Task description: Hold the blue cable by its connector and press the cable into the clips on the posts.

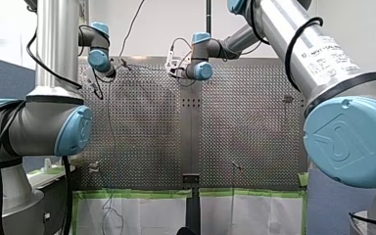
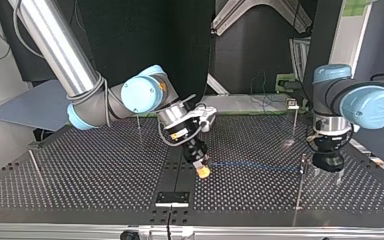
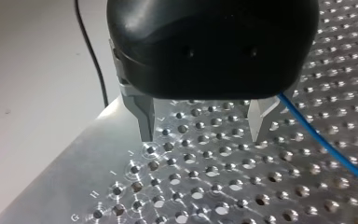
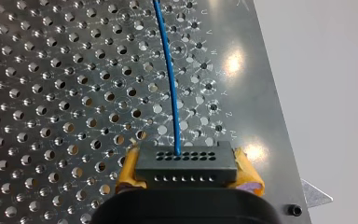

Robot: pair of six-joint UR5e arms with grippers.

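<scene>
Two yellow pads [image 4: 129, 171] of my right gripper [image 4: 186, 169] are clamped on the flanks of a dark multi-hole connector [image 4: 186, 161]. The blue cable [image 4: 168, 79] leaves one hole of its upper row and runs ahead of the gripper, bending slightly, over the perforated table [image 4: 51, 93] near the plate's lettered edge. My left gripper [image 3: 203, 126] holds nothing: its metal fingers [image 3: 144, 116] stand spread wide, tips close to the plate, with only bare holes in the gap. The cable passes outside that gap, emerging from behind the black body just beside one finger and slanting away across the plate; whether it touches the finger cannot be told. In the top view the right gripper sits low at the frame's centre, tilted down toward the plate. From it the cable stretches as a straight, nearly level line toward the right of the frame. It reaches a thin post [image 2: 298, 195] in the lower right, just beside the left gripper, which hangs upright there. Whether the cable sits in a clip on that post cannot be told. A second post [image 2: 295, 122] stands farther back at the right with a small clip [image 2: 293, 104] on top, well apart from the cable. Another upright post [image 2: 139, 125] rises left of centre, and a leaning rod [image 2: 36, 167] is at the far left. In the front view both arms reach to the far edge of the table, in the upper part of the frame.
</scene>
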